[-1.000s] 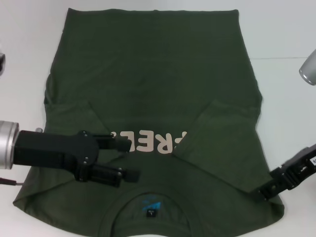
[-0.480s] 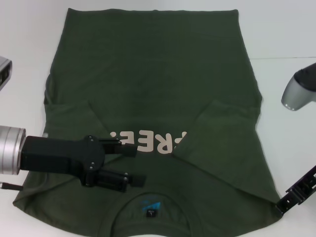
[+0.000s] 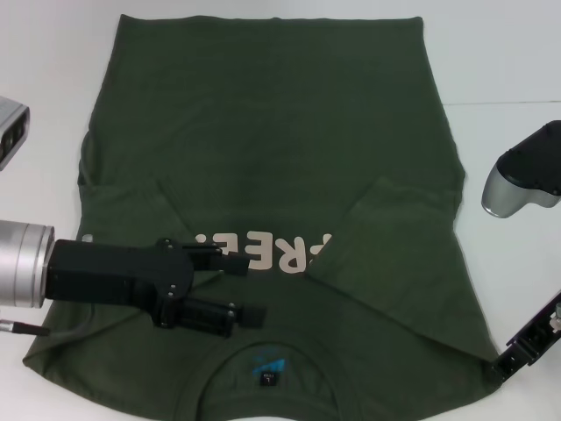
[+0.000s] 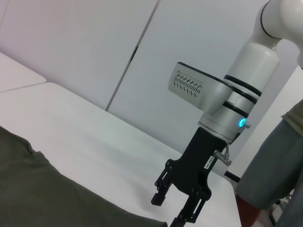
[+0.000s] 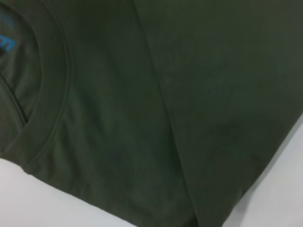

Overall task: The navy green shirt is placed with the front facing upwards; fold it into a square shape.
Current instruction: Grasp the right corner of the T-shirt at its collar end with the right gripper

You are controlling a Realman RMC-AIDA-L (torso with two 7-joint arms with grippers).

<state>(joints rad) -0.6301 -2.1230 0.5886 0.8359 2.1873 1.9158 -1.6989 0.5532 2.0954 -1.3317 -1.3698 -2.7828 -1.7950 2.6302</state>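
Note:
The navy green shirt [image 3: 272, 132] lies flat on the white table, collar nearest me, both sleeves folded inward over the pink "FREE" print [image 3: 272, 253]. My left gripper [image 3: 244, 288] hovers open over the shirt's chest just left of the collar label [image 3: 266, 370], with nothing between its fingers. Off the shirt's near right shoulder corner, my right gripper [image 3: 507, 362] sits at the fabric's edge. The left wrist view shows the right gripper [image 4: 171, 210] with its fingers apart above the table beside the cloth. Collar and shoulder fabric [image 5: 142, 118] fill the right wrist view.
The white table [image 3: 508, 53] surrounds the shirt on all sides. A grey link of the right arm [image 3: 521, 180] hangs over the table's right side, and a part of the left arm [image 3: 9, 127] shows at the left edge. A person [image 4: 279, 165] stands beyond the table.
The right gripper has drawn back off the shirt's right shoulder toward the near right corner. The left gripper has crept slightly right and nearer the collar.

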